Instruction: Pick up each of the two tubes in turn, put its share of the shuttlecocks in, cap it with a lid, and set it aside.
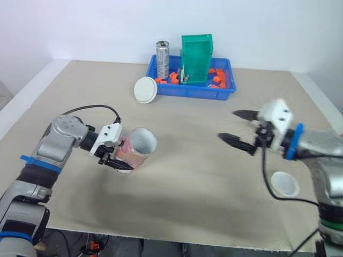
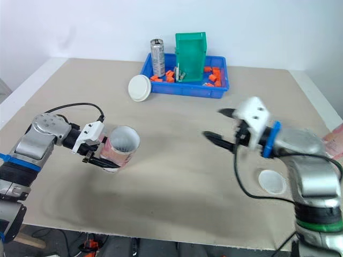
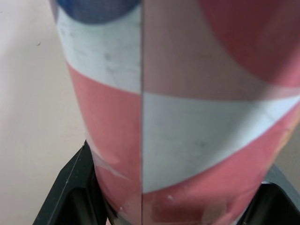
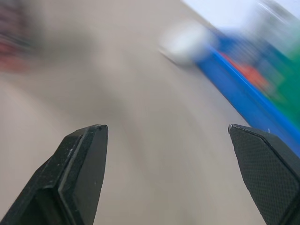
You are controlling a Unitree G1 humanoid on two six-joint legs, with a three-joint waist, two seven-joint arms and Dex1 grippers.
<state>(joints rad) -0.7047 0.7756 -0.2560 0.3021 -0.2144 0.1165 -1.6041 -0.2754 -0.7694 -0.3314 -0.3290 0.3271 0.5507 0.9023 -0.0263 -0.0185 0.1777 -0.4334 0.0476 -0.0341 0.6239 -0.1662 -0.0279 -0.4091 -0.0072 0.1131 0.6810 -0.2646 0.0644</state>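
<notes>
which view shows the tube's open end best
Left eye view: the tube in the left gripper turns its open mouth to the camera. Right eye view shows the same. Left wrist view gives its pink-and-white wall close up. Right wrist view: too blurred to tell.

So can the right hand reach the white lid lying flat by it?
Probably yes. The right hand is open and empty, and the round white lid lies on bare table beneath that arm, nothing blocking it, though the hand must pull back.
</notes>
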